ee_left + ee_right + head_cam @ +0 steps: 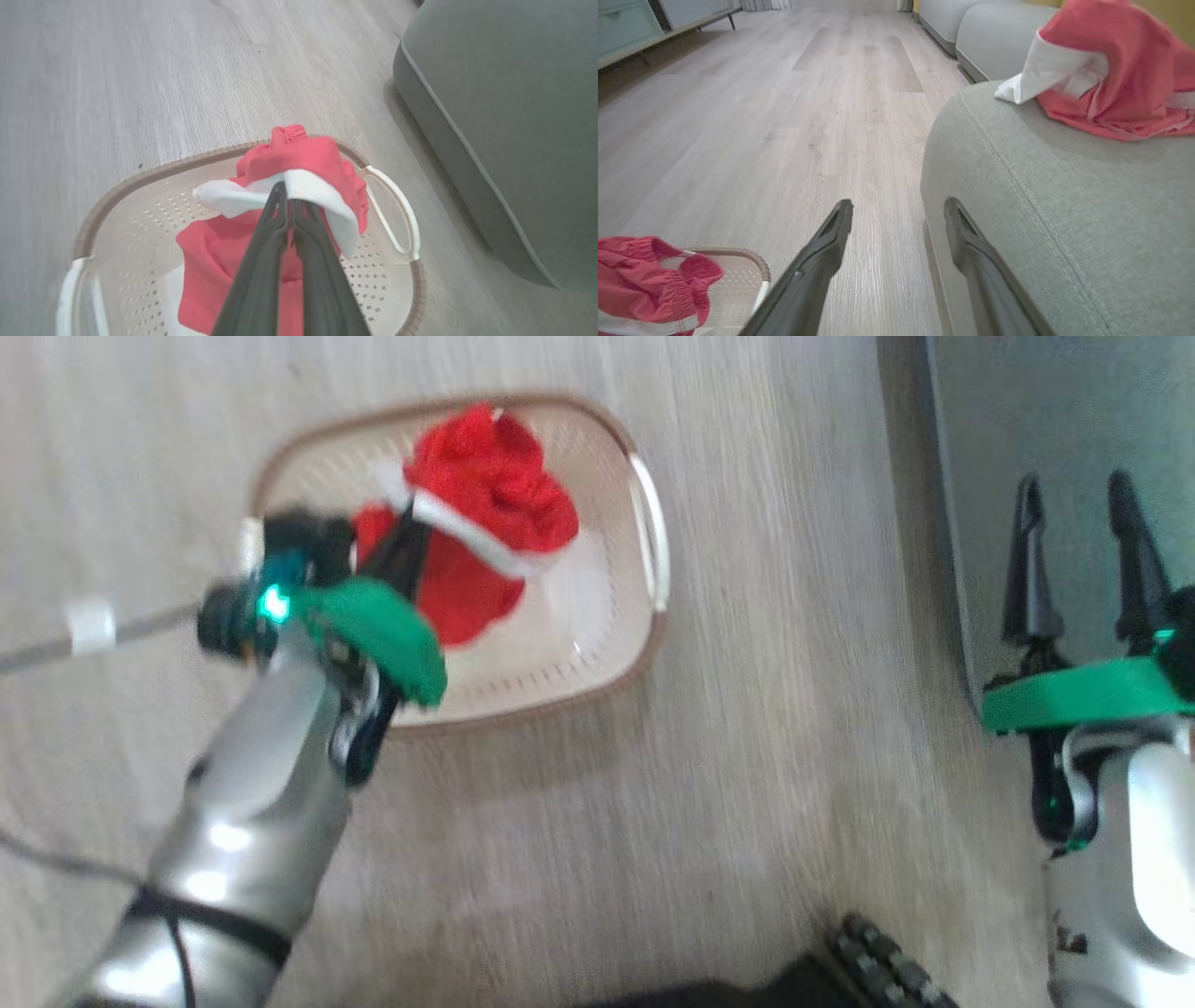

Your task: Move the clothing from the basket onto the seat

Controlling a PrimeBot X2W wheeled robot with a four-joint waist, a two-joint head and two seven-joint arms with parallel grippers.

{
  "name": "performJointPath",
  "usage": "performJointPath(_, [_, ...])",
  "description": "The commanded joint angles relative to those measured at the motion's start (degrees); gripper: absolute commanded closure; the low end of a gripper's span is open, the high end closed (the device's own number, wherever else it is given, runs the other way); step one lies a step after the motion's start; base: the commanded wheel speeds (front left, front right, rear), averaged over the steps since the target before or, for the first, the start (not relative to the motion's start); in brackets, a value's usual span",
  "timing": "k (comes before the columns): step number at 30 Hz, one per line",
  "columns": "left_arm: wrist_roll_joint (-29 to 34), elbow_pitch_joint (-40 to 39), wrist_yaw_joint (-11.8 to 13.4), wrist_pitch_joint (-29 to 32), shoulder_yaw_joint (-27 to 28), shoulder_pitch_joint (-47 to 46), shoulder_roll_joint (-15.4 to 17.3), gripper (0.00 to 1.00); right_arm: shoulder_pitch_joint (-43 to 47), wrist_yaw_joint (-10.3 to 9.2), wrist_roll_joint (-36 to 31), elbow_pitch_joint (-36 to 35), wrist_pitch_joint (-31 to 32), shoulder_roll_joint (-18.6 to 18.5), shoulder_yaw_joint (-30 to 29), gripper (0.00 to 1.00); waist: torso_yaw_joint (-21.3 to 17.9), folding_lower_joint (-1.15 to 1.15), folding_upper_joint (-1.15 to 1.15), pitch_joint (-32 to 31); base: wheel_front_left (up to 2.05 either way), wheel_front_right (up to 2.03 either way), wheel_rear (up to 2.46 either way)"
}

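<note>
Your left gripper (286, 195) pinches the white trim of the soft red fabric garment (303, 154), seemingly bunched just above the cream perforated plastic basket (154, 170), while the large grey upholstered seat (514, 116) lies to its right, nearer your spread, empty right gripper (899, 210).

In basket (560, 658), clothing (490, 490) — seat (1055, 420) to right.

The head view is smeared, so the fingers (403, 553) of the left gripper (287, 196) melt into the red clothing (490, 485), which hides much of the basket (644, 523) floor. From the left wrist, the basket's near end runs off the bottom edge. A second garment (1115, 79) on the seat (1041, 210) is cropped at top and right, and a dark ridged thing (887, 971) at the head view's bottom edge is too cut off to name.
</note>
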Motion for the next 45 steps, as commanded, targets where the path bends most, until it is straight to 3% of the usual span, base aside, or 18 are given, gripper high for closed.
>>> performJointPath(1, [-0.07, -3.85, 0.76, -0.72, 3.4, 3.72, 1.8, 1.0, 2.4, -0.02, -0.58, -0.93, -0.36, -0.04, 0.73, 0.0, 6.03, 0.01, 0.0, -11.86, 0.0, 0.0, 0.0])
performJointPath(12, [2.45, -21.34, 4.3, -0.73, 16.53, 26.45, 2.06, 1.0, 11.44, -0.02, -2.67, 3.38, -0.36, -0.91, -0.84, 0.0, 10.35, 0.01, 0.0, -28.61, 0.0, 0.0, 0.0])
performJointPath(20, [5.26, -24.29, 4.27, -0.73, 20.45, 32.86, 1.86, 1.0, 14.87, -0.02, -3.32, 7.27, -0.36, -3.32, 0.92, 0.0, 11.99, 0.01, 0.0, -34.24, 0.0, 0.0, 0.0])
performJointPath(45, [8.39, -24.12, 1.98, -0.73, 22.75, 34.59, -0.18, 1.0, 15.93, -0.02, -2.51, 9.84, -0.36, -3.31, 5.26, 0.0, 11.23, 0.01, 0.0, -36.78, 0.0, 0.0, 0.0])
